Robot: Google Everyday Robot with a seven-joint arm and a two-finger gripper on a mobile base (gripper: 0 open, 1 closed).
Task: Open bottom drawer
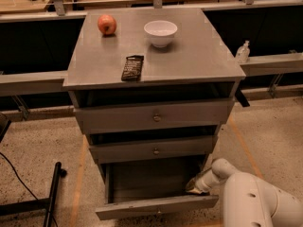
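Camera view: my gripper [196, 187] sits low in the lower right of the frame, tucked against the right-hand edge of the bottom drawer [142, 207], with my white arm [255, 200] running off the lower right corner. Whether the gripper is open or closed, I cannot tell from here. The bottom drawer, the lowest and smallest of the three grey fronts, stands well out from the cabinet at the bottom centre of the frame, its dark inside showing behind the front panel. Above it, the middle drawer [154, 149] and the top drawer [153, 116] each sit slightly proud of the cabinet body. On the grey worktop [199, 63], an apple [107, 24] rests at the upper left, a white bowl [160, 32] beside it toward the centre, and a dark snack packet [133, 67] lies nearer the front edge.

By my reading, the opening is all but done. What remains is a short, straight pull to the end of travel if any is left, then a clean retreat to the right, clear of the drawer's side.
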